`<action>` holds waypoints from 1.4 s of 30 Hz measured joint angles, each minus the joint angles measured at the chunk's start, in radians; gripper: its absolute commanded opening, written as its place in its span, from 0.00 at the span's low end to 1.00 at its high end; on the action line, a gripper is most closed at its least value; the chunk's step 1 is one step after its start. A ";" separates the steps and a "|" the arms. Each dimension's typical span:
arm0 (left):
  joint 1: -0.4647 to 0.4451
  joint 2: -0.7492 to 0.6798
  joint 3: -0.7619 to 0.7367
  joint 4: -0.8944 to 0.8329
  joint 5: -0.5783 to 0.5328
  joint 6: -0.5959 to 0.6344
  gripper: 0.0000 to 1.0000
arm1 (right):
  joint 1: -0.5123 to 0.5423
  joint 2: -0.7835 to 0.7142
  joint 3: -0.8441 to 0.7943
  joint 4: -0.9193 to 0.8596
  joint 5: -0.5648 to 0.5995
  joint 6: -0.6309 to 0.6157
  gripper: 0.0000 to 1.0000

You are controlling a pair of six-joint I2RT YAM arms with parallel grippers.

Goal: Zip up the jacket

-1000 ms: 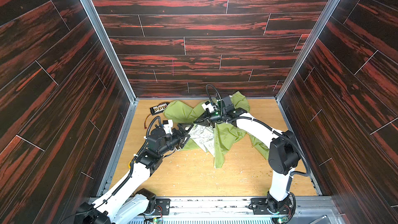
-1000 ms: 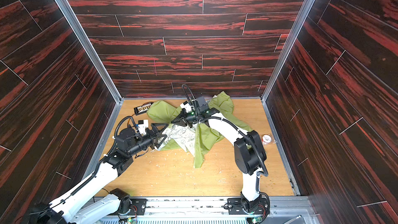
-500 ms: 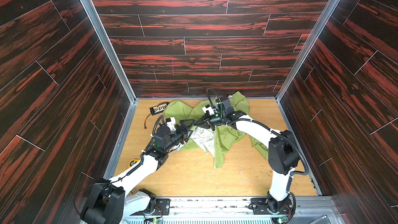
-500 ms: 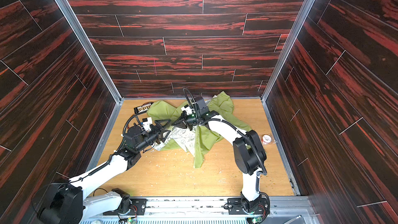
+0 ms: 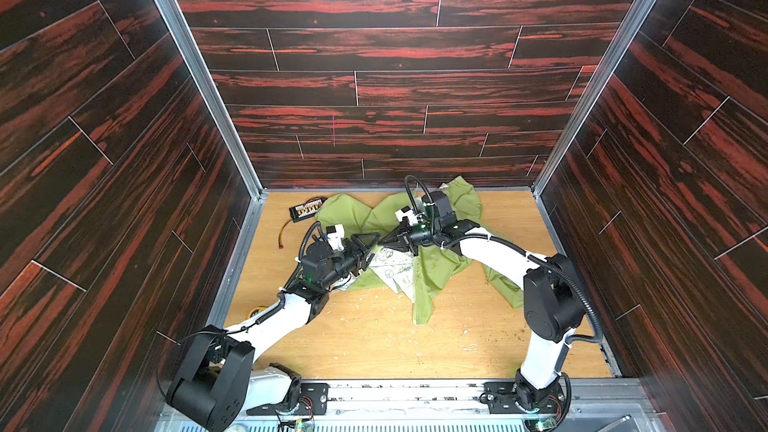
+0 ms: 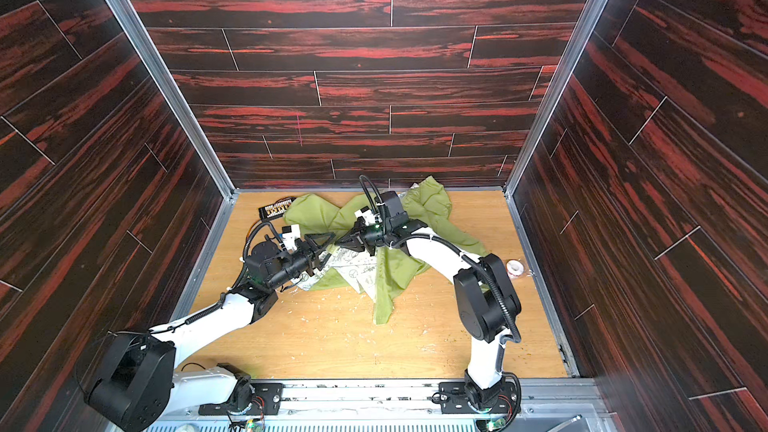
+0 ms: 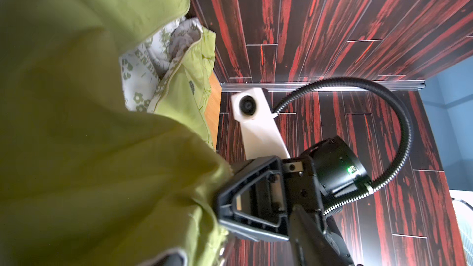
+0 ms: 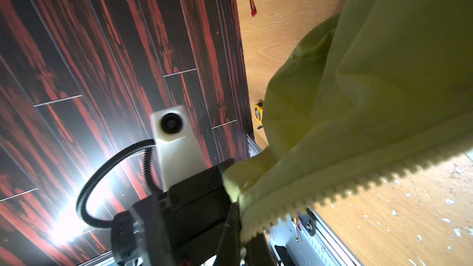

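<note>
Dark panels streaked with red wall in a light wooden table on three sides. The jacket lies crumpled at the far middle of the table. Its olive-green shell faces up, and a narrow tongue of cloth reaches toward the near side. A patch of pale printed lining is turned out at its near left part.

Both arms reach in over that patch and meet tip to tip. The right gripper comes in from the right with its jaws pressed together on a fold of the green cloth. The left wrist view shows the fabric bunched right at its tip. The left gripper faces it from the left, just beside it, at the jacket's left part.

In the right wrist view a lifted flap fills the right part of the frame. Its zipper teeth run along the edge into the right gripper's jaws. The left gripper's jaws are standing apart.

A black connector strip lies at the far left, touching the jacket's edge, with a red wire just near of it. A roll of tape sits by the right wall, well apart from the jacket.
</note>
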 measured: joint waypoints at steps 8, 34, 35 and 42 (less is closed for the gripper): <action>-0.001 0.007 0.000 0.001 0.023 0.000 0.25 | -0.012 -0.019 -0.039 0.050 -0.006 0.039 0.00; -0.019 0.025 0.000 0.000 0.061 0.009 0.15 | -0.025 -0.037 -0.051 0.066 -0.014 0.046 0.00; -0.020 0.028 0.000 0.000 0.063 0.010 0.16 | -0.025 -0.037 -0.051 0.066 -0.014 0.046 0.00; -0.027 0.034 0.000 0.000 0.067 0.011 0.17 | -0.029 -0.037 -0.051 0.067 -0.021 0.046 0.00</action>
